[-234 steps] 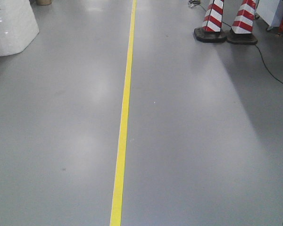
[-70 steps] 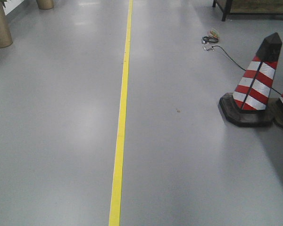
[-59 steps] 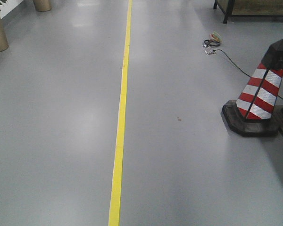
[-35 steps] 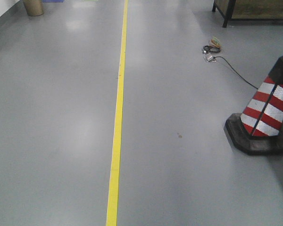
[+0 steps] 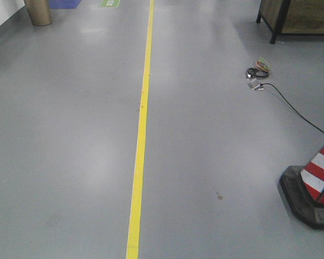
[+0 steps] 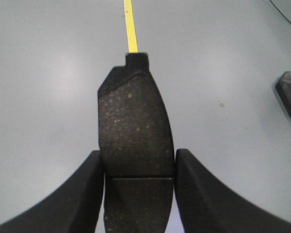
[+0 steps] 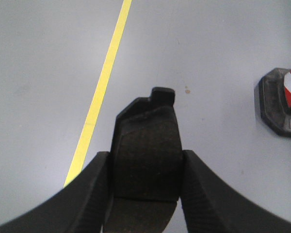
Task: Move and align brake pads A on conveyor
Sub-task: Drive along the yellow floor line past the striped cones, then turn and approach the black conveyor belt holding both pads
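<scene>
**Carry both pads steadily toward the conveyor**

The left gripper (image 6: 139, 167) is clamped on a brake pad (image 6: 133, 116) at frame centre, tab uppermost. The right gripper (image 7: 145, 170) likewise grips a second brake pad (image 7: 146, 133). No conveyor shows, only the floor (image 5: 70, 135), the yellow line (image 5: 141, 135) and the traffic cone (image 5: 316, 181) at lower right. This is likely transit, so grip firmly and avoid swinging.

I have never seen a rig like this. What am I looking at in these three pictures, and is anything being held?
This is a wheeled robot with two arms. One camera looks ahead and shows a grey floor, a yellow line, a striped traffic cone and a cable. The other two cameras sit on the wrists and look out past the fingers. The left fingers clamp a brake pad, and the right fingers clamp a second brake pad. Only floor lies beneath them.
</scene>
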Controlling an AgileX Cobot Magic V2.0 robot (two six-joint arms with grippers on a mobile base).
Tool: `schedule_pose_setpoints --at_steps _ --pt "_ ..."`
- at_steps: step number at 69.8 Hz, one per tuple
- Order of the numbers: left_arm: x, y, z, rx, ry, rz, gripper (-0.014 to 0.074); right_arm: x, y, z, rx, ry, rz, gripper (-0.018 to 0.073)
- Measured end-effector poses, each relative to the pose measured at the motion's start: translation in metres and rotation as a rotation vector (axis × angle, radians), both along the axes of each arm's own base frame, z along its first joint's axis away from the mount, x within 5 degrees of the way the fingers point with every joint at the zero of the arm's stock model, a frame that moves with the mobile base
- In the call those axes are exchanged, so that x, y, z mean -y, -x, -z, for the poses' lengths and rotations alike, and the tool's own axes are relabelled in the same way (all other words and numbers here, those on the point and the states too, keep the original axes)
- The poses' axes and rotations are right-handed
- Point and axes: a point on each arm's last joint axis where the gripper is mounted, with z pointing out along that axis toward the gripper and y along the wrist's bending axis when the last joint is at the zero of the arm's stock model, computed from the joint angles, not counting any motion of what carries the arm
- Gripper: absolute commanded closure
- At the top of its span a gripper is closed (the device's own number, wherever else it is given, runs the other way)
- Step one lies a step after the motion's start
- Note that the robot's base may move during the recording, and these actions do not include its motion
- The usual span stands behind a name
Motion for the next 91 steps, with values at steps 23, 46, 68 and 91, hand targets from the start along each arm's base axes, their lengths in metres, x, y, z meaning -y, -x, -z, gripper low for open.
schedule_pose_setpoints --at_steps 23,46,68,91 --pt "0.0 0.0 0.0 0.0 -0.001 0.0 0.0603 -0.0001 0.0 -0.0001 0.001 -0.002 0.0 0.0561" --pt "0.0 0.0 0.0 0.0 -0.001 0.0 0.0603 -0.0002 0.0 -0.0001 0.0 -0.003 0.0 0.0561" --pt "0.0 0.0 0.0 0.0 -0.001 0.0 0.0603 -0.0002 0.0 -0.0001 0.0 -0.003 0.0 0.0561" --pt "0.0 0.0 0.0 0.0 -0.001 0.0 0.0603 -0.0002 0.0 -0.0001 0.0 -0.003 0.0 0.0561"
